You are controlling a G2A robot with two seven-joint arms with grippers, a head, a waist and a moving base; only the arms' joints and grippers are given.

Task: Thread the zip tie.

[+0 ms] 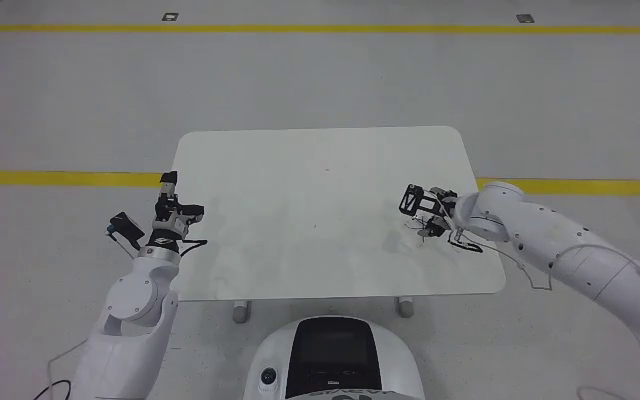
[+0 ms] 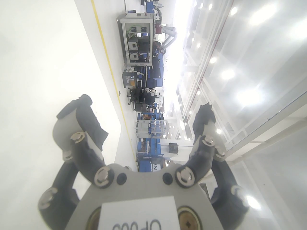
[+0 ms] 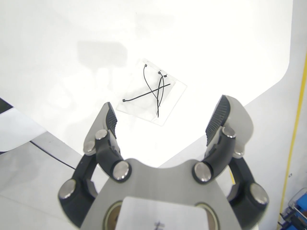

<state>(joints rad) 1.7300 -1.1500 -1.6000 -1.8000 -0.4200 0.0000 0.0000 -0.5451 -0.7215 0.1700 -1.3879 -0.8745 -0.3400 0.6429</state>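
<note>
Several black zip ties lie crossed over each other on a clear flat tray near the right end of the white table. None of them looks threaded. My right gripper hangs open above and just short of the tray, with nothing between its ribbed pads. From above, the right gripper sits right by the zip ties. My left gripper is at the table's left edge, far from the ties; the left gripper is open, empty, and faces the room.
The table's near right corner lies nearer to me and further right than the right gripper. A yellow floor line runs behind the table and another runs crosswise beneath it. Racks and equipment stand far off in the room.
</note>
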